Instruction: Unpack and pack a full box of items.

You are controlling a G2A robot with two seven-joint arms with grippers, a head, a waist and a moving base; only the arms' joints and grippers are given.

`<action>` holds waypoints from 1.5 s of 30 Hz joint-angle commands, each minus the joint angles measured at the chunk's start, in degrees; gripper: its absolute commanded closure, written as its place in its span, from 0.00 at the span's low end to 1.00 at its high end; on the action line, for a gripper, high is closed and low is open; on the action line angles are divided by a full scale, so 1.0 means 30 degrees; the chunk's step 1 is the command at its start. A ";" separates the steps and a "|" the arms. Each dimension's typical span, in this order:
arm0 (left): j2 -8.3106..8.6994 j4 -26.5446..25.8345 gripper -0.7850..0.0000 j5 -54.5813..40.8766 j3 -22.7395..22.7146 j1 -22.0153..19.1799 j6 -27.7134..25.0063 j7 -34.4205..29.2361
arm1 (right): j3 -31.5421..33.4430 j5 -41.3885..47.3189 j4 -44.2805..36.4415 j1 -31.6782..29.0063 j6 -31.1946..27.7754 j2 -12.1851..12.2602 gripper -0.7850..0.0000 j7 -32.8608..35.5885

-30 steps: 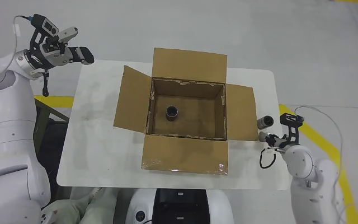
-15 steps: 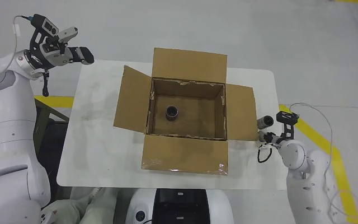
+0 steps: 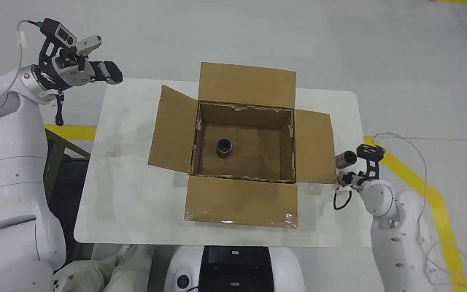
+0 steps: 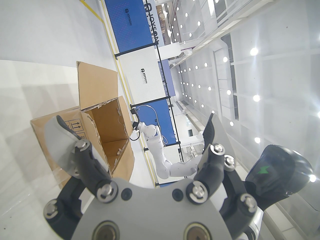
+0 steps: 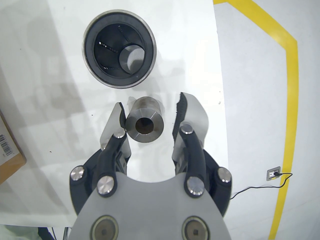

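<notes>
Since a moment ago the right pincer (image 3: pixel 344 177) has slid a little nearer the box (image 3: pixel 244 197). The left pincer (image 3: pixel 108 71) has stayed put.

From the top, the right pincer is at the counter (image 3: pixel 124 182) edge, just beside a box flap. A big black cup (image 3: pixel 345 158) sits just past its tips. One dark roll (image 3: pixel 224 148) lies inside the open box, well apart from both pincers. The left pincer hangs by a counter corner, well away from the box.

From the left wrist, the left pincer (image 4: pixel 135 118) is wide open and holds nothing. The box is out past its tips.

From the right wrist, the right pincer (image 5: pixel 150 103) is open too. A small metal tube (image 5: pixel 145 126) sits between its fingers (image 5: pixel 116 123). It touches one finger, and there is a gap to the other. The big black cup is just past the tips, near the tube but not touching it.
</notes>
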 commanded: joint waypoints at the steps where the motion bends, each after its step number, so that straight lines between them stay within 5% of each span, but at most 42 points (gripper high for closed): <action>1: 0.0000 0.0000 0.00 0.0000 0.0000 0.0000 0.0000 0.0000 | -0.0002 0.0057 0.0052 -0.0007 -0.0019 0.0016 0.54 0.0031; 6: 0.0000 0.0000 0.00 0.0000 0.0000 0.0000 0.0000 0.0000 | 0.0034 0.0200 -0.0228 -0.0226 -0.0072 0.0065 0.65 0.0130; 11: 0.0000 0.0000 0.00 0.0000 0.0000 0.0000 0.0000 0.0000 | 0.0231 0.0403 -0.0889 -0.0599 -0.0123 0.0127 0.99 0.0275; 33: 0.0000 0.0000 0.00 0.0000 0.0000 0.0000 0.0000 0.0000 | 0.1788 0.1105 -0.8405 -0.4106 0.0047 0.0338 1.00 -0.0271; 45: 0.0000 0.0000 0.00 0.0000 0.0000 0.0000 0.0000 0.0000 | 0.1180 0.1065 -1.1706 -0.3957 0.0203 0.0365 1.00 -0.1075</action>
